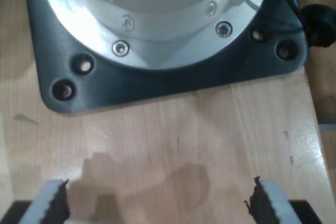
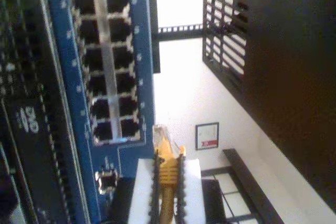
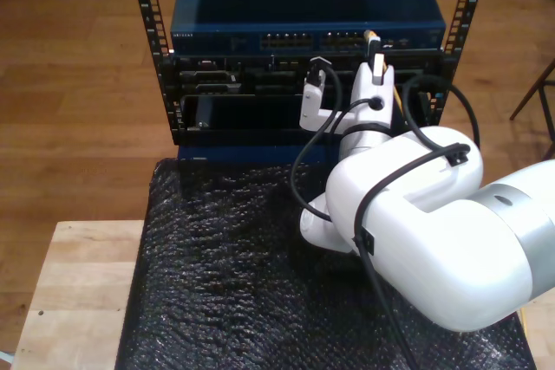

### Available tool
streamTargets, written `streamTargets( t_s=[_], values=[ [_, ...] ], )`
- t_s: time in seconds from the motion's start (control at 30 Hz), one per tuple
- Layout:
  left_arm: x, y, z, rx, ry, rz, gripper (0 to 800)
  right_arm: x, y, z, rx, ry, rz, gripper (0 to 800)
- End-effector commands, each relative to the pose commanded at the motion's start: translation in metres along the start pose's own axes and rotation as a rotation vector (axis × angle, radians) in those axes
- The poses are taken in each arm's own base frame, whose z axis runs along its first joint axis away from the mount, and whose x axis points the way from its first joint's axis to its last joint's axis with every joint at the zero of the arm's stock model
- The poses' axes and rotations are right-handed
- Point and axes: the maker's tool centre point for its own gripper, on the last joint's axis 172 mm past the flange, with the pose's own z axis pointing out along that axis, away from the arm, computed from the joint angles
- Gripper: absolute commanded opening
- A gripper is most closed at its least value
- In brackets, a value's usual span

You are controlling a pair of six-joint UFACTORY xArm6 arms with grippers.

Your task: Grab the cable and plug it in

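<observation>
My second gripper [image 2: 168, 165] is shut on the yellow cable [image 2: 168, 174], just behind its clear plug [image 2: 159, 134]. The plug tip sits close beside the end of the port block [image 2: 105, 61] on the blue switch [image 2: 134, 145], outside any port. In the exterior view, the second gripper [image 3: 375, 51] holds the cable [image 3: 395, 91] up at the switch front [image 3: 303, 41], by the port block towards the exterior view's right. My first gripper [image 1: 157, 205] stands open over bare wood, nothing between its toothed fingers [image 1: 52, 203].
A dark arm base plate [image 1: 79, 85] lies bolted to the wooden table [image 1: 184, 129] ahead of the first gripper. Black rack units [image 3: 243, 97] sit under the switch between rack posts [image 3: 147, 6]. Black bubble wrap [image 3: 217, 275] covers the table. Thick black arm cables [image 3: 303, 153] loop nearby.
</observation>
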Motion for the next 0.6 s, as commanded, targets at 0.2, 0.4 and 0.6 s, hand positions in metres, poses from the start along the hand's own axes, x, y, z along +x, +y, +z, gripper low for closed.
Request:
streamTargets(
  t_s=[0.2, 0.4, 0.6],
  values=[
    [0.000, 0.000, 0.000, 0.000, 0.000, 0.000, 800, 0.000, -0.002, 0.000, 0.008, 0.000, -0.010, 0],
    [0.000, 0.000, 0.000, 0.000, 0.000, 0.002, 800, 0.001, -0.002, 0.000, 0.008, 0.003, -0.010, 0],
    [0.000, 0.000, 0.000, 0.000, 0.000, 0.002, 800, 0.012, -0.007, -0.003, 0.029, 0.025, -0.008, 0]
  ],
)
